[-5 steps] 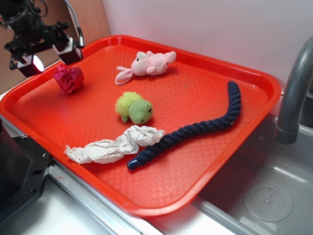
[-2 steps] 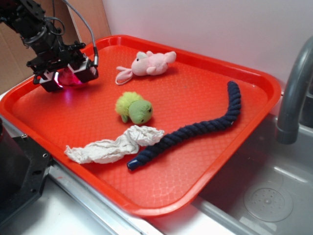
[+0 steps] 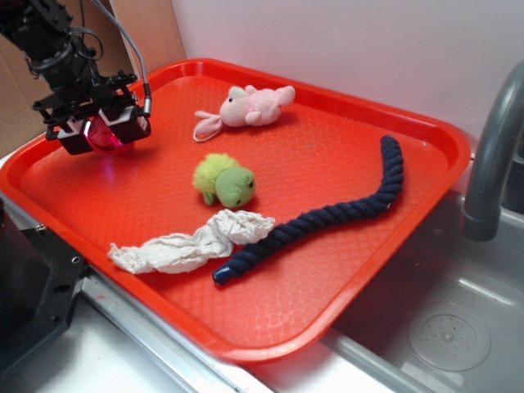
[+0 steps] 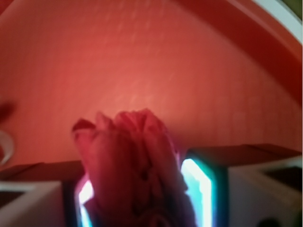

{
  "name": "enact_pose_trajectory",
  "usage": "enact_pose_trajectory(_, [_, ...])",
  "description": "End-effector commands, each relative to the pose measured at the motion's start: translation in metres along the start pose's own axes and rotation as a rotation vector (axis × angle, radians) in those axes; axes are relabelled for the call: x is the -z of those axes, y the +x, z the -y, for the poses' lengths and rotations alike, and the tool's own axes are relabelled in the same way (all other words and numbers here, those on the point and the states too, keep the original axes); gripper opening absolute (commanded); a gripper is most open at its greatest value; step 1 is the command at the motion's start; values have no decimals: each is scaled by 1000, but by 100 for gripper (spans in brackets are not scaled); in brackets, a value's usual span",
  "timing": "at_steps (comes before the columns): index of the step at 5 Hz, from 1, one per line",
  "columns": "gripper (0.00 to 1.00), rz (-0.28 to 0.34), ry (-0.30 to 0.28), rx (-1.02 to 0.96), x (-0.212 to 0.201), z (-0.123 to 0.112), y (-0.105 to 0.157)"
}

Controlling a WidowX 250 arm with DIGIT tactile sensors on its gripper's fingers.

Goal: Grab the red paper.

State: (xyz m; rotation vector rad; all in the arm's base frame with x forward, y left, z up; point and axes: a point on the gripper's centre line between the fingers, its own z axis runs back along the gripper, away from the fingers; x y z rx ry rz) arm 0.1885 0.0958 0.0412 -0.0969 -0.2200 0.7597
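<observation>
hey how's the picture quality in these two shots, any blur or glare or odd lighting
Exterior view: mostly sharp, evenly lit, soft sheen on the tray; a pinkish glow shows at the gripper around the red paper. Wrist view: soft and out of focus throughout, the paper fills the foreground, bright cyan-white lights glare beside it, everything tinted red.

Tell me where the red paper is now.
In the exterior view, the red paper sits between the gripper fingers at the tray's far-left corner.

paper wad (image 3: 105, 137) in hand (image 3: 100, 131), above tray's (image 3: 344, 303) left corner
</observation>
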Motion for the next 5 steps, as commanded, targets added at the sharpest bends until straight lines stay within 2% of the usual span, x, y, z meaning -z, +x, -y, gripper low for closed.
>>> enact_pose_trajectory(1, [0,-62,54,271,-77,55,-15])
enact_pose_trajectory(2, [0,-146,-3,371,-116,77,-37])
enact_pose_trajectory(3, [0,-148,-73,425,-154,86,-57])
enact_pose_trajectory(4, [0,-119,-108,453,-178,91,-75])
enact_pose_trajectory(5, [0,-126,-114,395,-174,85,-75])
